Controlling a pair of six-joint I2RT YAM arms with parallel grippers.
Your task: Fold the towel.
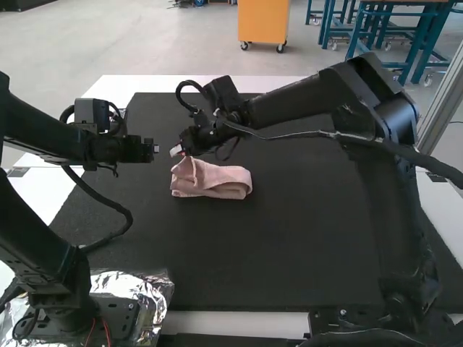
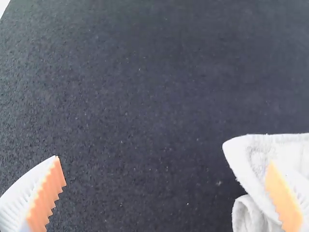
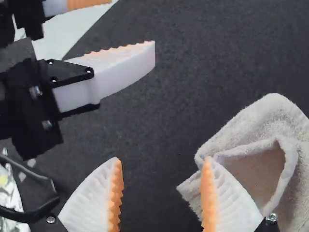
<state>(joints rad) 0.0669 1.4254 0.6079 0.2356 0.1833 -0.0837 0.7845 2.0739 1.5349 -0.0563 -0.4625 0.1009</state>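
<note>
The left gripper [image 1: 155,148] stands just left of the towel over the mat. At the towel's far left end is the right gripper [image 1: 177,150]. The pink towel [image 1: 221,181] lies as a narrow folded bundle, its left end peaked. In the left wrist view, the left gripper [image 2: 164,162] is open wide, one finger overlapping the towel's edge [image 2: 246,154]. The right wrist view has the right gripper [image 3: 161,159] open, one finger in front of the towel [image 3: 270,116], where a layer curves over a pocket-like hollow. Neither gripper visibly holds cloth.
A dark mat [image 1: 289,238] covers most of the white table [image 1: 246,323]. Crumpled foil [image 1: 155,293] lies by the left arm's base. The left gripper's white fingers [image 3: 116,72] are close to the right gripper. A cable loops beside the left arm.
</note>
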